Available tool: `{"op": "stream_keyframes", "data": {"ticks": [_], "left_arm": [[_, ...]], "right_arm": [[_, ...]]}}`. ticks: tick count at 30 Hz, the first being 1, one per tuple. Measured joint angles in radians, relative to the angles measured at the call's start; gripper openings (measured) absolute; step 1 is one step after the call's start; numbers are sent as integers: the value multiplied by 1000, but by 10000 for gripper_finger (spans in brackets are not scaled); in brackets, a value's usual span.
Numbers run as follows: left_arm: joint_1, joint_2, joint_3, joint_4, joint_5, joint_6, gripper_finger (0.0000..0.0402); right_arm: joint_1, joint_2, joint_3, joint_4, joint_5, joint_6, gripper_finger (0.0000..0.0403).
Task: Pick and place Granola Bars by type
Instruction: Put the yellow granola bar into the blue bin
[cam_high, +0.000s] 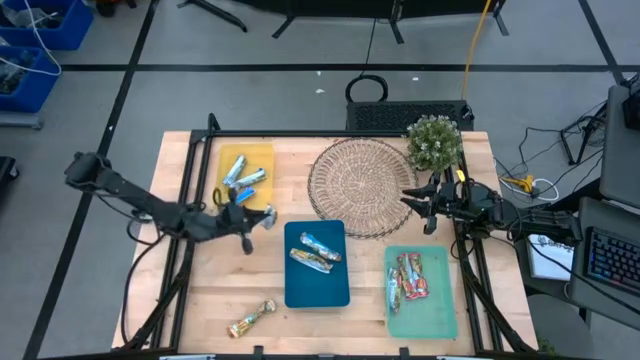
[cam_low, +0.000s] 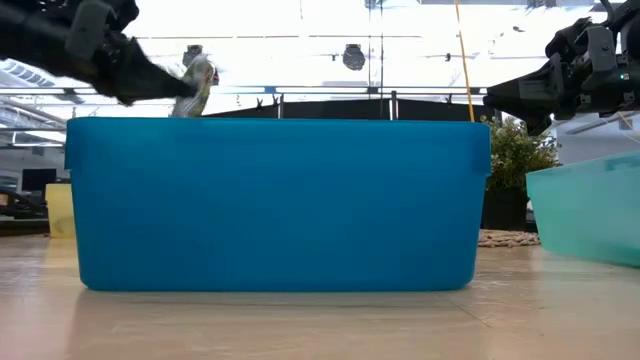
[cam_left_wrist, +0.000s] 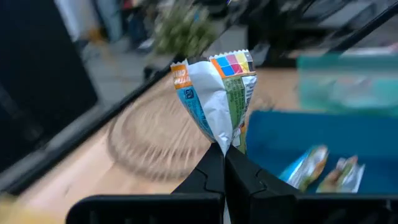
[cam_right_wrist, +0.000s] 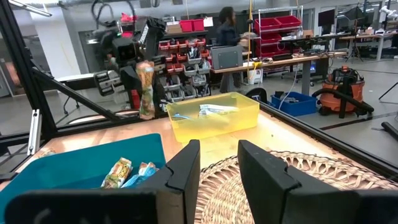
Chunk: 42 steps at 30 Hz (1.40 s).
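Observation:
My left gripper hangs in the air between the yellow tray and the blue tray, shut on a silver, blue and green granola bar. The same bar shows above the blue tray's rim in the low view. Blue-and-silver bars lie in the yellow tray, two bars in the blue tray, and red bars in the teal tray. A gold bar lies on the table near the front edge. My right gripper waits open over the wicker mat's right edge. My left gripper pinches the bar by one crimped end between its two fingertips. The fingers point toward the table's right, slanting slightly down. The bar sticks out beyond the fingertips, lifted clear of the table and trays.
A round wicker mat lies at the table's far middle, with a small potted plant at the far right corner. A black frame rail runs along the table's left side. Bare wood shows at the front left around the gold bar.

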Motion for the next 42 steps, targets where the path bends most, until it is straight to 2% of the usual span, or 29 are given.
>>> {"op": "stream_keyframes", "data": {"ticks": [3,6,12,17,21,31,36,42], "left_arm": [[90,0,-26,121,148,93,0],[175,1,-39,149,275,133,0],[331,0,-76,197,453,137,0],[424,-45,-132,295,558,138,0],[473,-130,-187,355,589,141,0],[500,-307,-253,336,588,146,0],[500,-402,-222,234,580,165,0],[500,-507,-157,12,581,129,0]], "right_arm": [[0,0,0,0,0,0,100],[0,0,0,0,0,0,100],[0,0,0,0,0,0,100],[0,0,0,0,0,0,100],[0,0,0,0,0,0,100],[0,0,0,0,0,0,100],[0,0,0,0,0,0,100],[0,0,0,0,0,0,100]]}}
